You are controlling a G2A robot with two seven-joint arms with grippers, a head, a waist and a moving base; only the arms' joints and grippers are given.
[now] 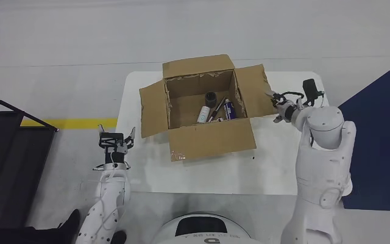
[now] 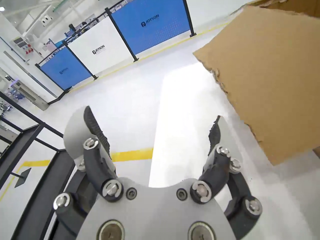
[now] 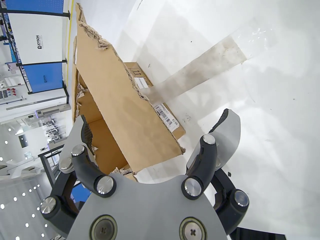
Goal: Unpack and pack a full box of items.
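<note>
An open cardboard box stands mid-table with all its flaps spread outward. Inside lie a dark cylinder, a white bottle and a blue-and-white bottle. My right gripper is at the outer edge of the right flap. In the right wrist view the right gripper is open, with the torn flap reaching in between its fingers. My left gripper hangs open just off the table's left edge. In the left wrist view the left gripper has nothing between its fingers, and the left flap lies ahead of it.
The white table has bare room in front of the box and to its right. A strip of clear tape lies on it. A black metal rack stands left of the table, beside a yellow floor line.
</note>
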